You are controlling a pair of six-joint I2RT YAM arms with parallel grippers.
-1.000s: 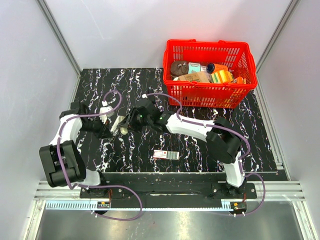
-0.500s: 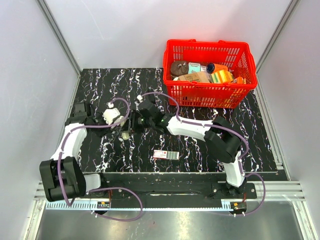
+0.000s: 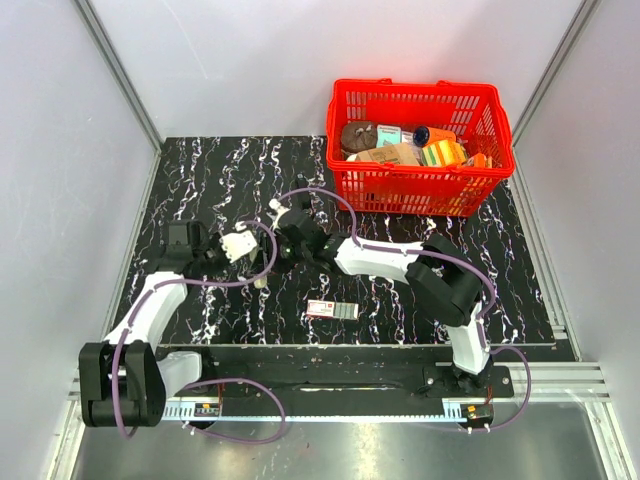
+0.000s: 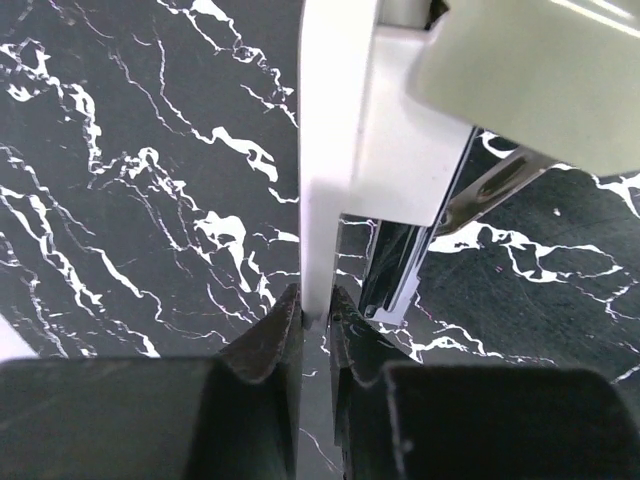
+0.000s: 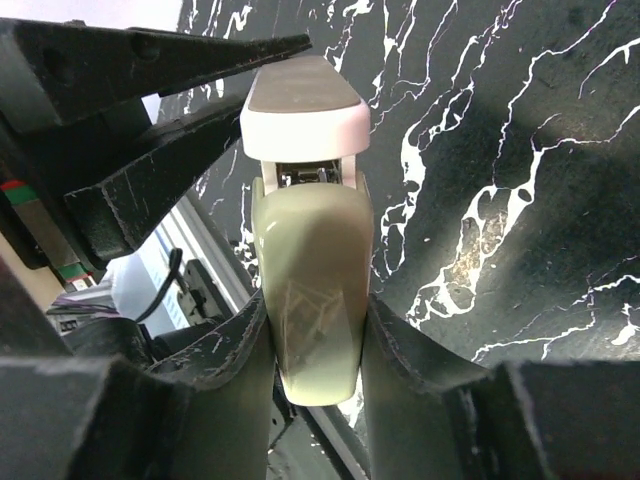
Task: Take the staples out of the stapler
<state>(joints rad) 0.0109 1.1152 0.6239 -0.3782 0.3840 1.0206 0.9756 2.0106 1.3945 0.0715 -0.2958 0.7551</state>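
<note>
Top external, marbled black table (image 3: 200,170), left gripper (image 4: 315,312), right gripper (image 5: 312,325) both clamping stapler (image 5: 305,105).

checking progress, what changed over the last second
The left arm swung its elbow down toward the near edge and stretched its forearm out; the right arm barely shifted. The left gripper pinches the white base of the stapler, the right gripper its cream top. The small box and red basket stayed put.

left gripper (image 4: 315,318) pinched on stapler (image 5: 303,110) | right gripper (image 5: 312,312) clamped on it | both arms extended inward
</note>
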